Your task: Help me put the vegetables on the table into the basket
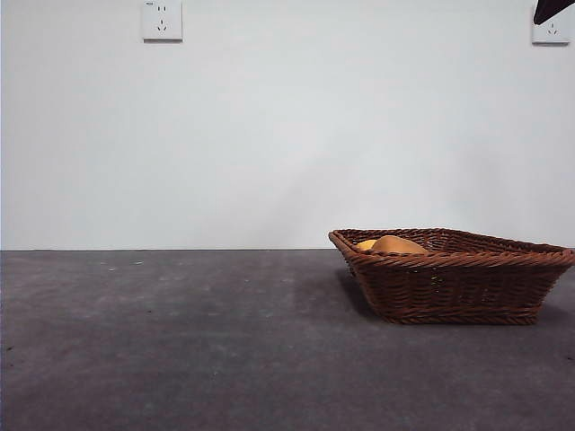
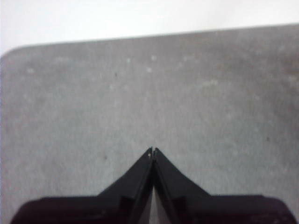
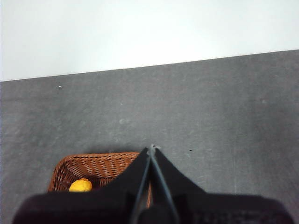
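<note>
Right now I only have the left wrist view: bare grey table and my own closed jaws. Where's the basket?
Observer: The basket stands on the table, toward the right side of the front view.
Operator: Is anything in it?
Observer: A tan potato and a yellow bell pepper beside it show just over the rim. No eggplant is visible in any view.
Operator: And where's the right arm?
Observer: The right gripper hangs high over the basket's edge with its jaws shut and nothing held. In the front view, only a dark tip of an arm shows, at the top right corner.
</note>
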`<state>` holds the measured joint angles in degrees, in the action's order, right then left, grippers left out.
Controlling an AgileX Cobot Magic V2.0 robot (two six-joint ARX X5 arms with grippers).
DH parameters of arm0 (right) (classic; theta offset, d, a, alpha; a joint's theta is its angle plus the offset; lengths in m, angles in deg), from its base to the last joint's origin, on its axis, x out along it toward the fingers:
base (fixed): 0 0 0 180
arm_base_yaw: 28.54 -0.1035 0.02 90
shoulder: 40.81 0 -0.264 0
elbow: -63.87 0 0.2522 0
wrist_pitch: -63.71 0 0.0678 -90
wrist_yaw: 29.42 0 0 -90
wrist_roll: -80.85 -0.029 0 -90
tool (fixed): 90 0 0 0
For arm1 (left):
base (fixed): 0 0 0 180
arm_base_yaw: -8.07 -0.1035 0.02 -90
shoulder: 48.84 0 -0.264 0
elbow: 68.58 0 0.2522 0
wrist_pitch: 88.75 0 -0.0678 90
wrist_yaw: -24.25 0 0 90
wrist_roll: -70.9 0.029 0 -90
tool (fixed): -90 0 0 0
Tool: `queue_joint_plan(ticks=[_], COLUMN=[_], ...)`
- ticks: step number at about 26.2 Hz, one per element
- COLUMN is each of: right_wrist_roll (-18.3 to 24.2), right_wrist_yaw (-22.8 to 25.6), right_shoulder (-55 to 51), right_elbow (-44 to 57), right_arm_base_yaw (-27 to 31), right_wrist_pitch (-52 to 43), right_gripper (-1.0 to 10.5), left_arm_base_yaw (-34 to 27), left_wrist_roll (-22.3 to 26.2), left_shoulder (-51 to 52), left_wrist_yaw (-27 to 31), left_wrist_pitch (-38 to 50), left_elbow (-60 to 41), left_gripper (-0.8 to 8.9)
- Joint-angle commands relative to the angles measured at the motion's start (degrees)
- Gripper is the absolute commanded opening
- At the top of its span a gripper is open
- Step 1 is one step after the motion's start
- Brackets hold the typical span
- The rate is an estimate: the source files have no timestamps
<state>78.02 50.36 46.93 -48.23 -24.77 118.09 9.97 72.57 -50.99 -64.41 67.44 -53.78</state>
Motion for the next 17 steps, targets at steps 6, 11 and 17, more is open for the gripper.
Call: queue_joint_plan(ticks=[6,11,17], right_wrist_roll=[-0.5,-0.5,-0.5], right_wrist_yaw=[0.2,0.2,0.2], right_shoulder=[0.2,0.2,0.2], right_elbow=[0.3,0.3,0.3], right_arm_base_yaw=[0.0,0.0,0.0], right_wrist_pitch=[-0.2,-0.2,-0.2], right_gripper=[0.0,0.0,0.0], left_arm_base_yaw=[-0.2,-0.2,-0.2], left_wrist_roll=[-1.6,-1.6,-1.6], left_shoulder=[1.9,1.9,1.9], left_wrist_yaw=[-0.1,-0.1,-0.1], left_wrist_pitch=[1.8,1.8,1.8], left_elbow=[-0.6,-0.6,-0.6], left_gripper=[-0.04,-0.04,-0.04])
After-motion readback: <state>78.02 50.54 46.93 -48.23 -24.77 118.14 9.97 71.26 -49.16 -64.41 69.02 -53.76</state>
